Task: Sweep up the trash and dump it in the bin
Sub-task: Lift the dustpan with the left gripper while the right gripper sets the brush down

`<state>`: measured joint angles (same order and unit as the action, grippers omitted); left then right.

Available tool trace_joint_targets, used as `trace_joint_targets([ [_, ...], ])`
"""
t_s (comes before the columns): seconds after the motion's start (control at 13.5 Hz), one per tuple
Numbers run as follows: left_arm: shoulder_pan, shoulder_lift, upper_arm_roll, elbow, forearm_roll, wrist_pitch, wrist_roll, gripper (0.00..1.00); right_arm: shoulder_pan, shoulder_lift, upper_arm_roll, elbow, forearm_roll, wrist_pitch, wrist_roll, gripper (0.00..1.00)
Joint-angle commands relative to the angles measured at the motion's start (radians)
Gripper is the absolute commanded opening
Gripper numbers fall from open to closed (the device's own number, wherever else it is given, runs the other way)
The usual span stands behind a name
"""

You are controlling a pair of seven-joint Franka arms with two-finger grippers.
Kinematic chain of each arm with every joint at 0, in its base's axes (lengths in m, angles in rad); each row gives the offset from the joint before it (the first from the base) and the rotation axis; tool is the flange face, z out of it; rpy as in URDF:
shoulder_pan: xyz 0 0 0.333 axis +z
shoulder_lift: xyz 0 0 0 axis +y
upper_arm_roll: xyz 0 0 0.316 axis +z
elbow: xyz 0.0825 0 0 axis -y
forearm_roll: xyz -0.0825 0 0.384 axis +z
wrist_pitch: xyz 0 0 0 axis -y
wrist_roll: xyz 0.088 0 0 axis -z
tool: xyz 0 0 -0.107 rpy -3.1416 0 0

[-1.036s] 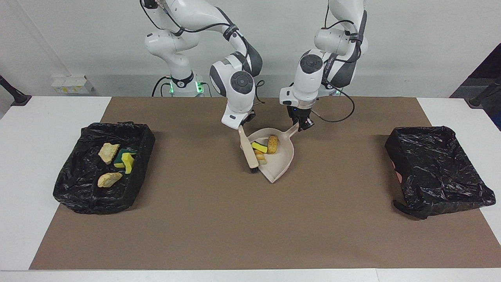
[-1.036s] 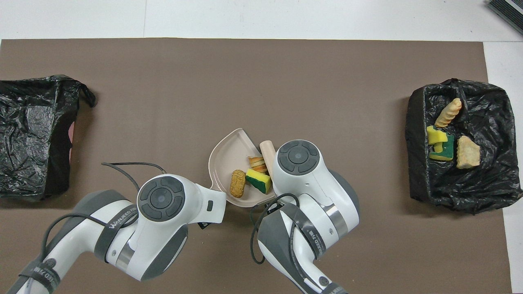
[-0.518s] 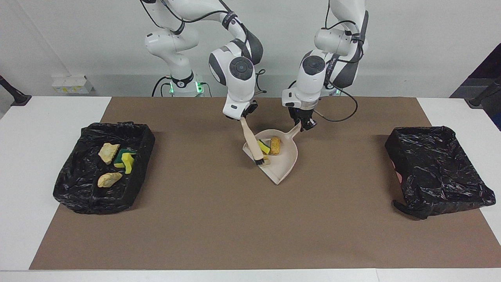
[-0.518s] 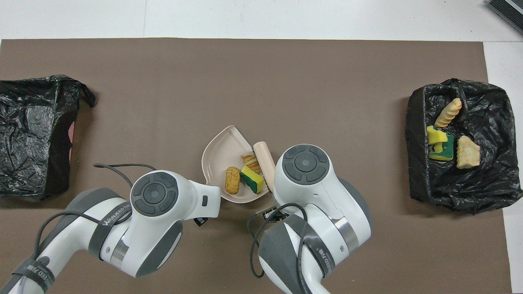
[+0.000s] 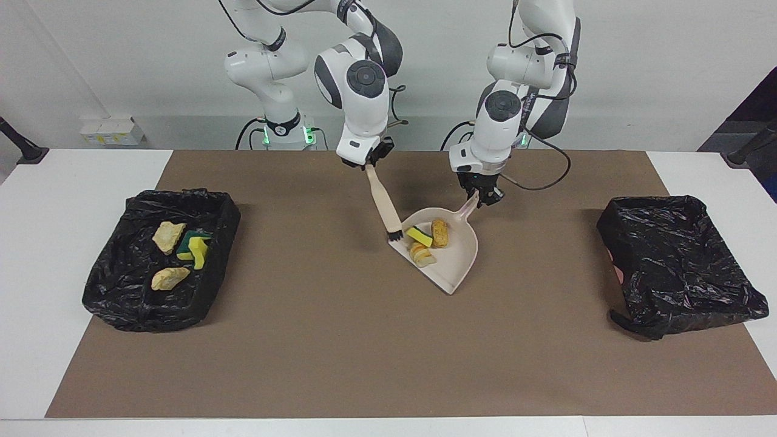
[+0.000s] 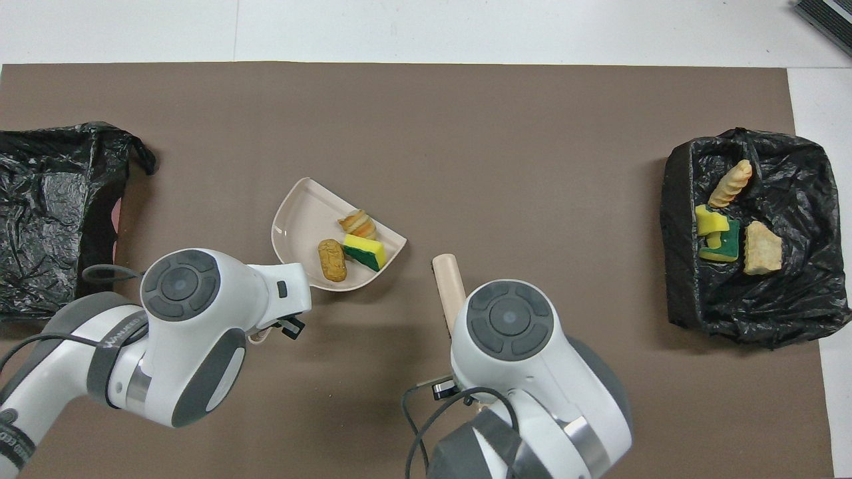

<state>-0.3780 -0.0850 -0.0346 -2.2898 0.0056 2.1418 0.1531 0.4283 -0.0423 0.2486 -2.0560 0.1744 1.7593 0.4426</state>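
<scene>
**Pan and brush part, trash aboard**

Your left gripper (image 5: 484, 197) has carried the dustpan (image 5: 456, 267) toward the left arm's end of the mat since a second ago. It is clamped on the pan's handle. Your right gripper (image 5: 366, 161) has lifted the brush (image 5: 384, 206) clear of the pan; it is closed on the brush handle, bristles hanging down just beside the pan's edge.

Two black-lined bins sit at the table's ends. The bin (image 5: 680, 261) at the left arm's end shows only black liner. The other bin (image 5: 121, 303), at the right arm's end, holds four pieces: two pale lumps (image 5: 168, 237) and two sponges (image 5: 195, 247). Nothing stands on the brown mat (image 5: 340, 352) between the pan and either bin.

Three pieces of trash lie in the pan, close together: a green-backed yellow sponge (image 6: 364, 251), an orange-brown oval lump (image 6: 331, 260) and a pale ridged lump (image 6: 357, 223).
</scene>
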Motion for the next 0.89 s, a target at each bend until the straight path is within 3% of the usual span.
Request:
trace_joint_targets([
  [0.0,0.062,-0.074,-0.004,0.022,0.002,-0.045,-0.055,0.0,0.113,-0.047,0.005,-0.079,0.03,0.112,0.202,0.0],
  [0.3,0.181,-0.143,-0.002,0.073,0.022,-0.082,-0.052,0.0,0.265,0.044,0.005,-0.11,0.03,0.319,0.387,0.0],
  [0.37,0.22,-0.147,-0.002,0.104,0.025,-0.156,-0.041,0.0,0.298,0.077,0.003,-0.108,0.03,0.366,0.419,0.0],
  [0.67,0.407,-0.125,0.002,0.257,0.054,-0.328,0.108,0.0,0.331,0.153,0.003,-0.095,0.027,0.391,0.426,0.0],
  [0.81,0.5,-0.117,0.002,0.283,0.06,-0.402,0.208,0.0,0.333,0.153,0.003,-0.095,0.027,0.384,0.43,0.0],
])
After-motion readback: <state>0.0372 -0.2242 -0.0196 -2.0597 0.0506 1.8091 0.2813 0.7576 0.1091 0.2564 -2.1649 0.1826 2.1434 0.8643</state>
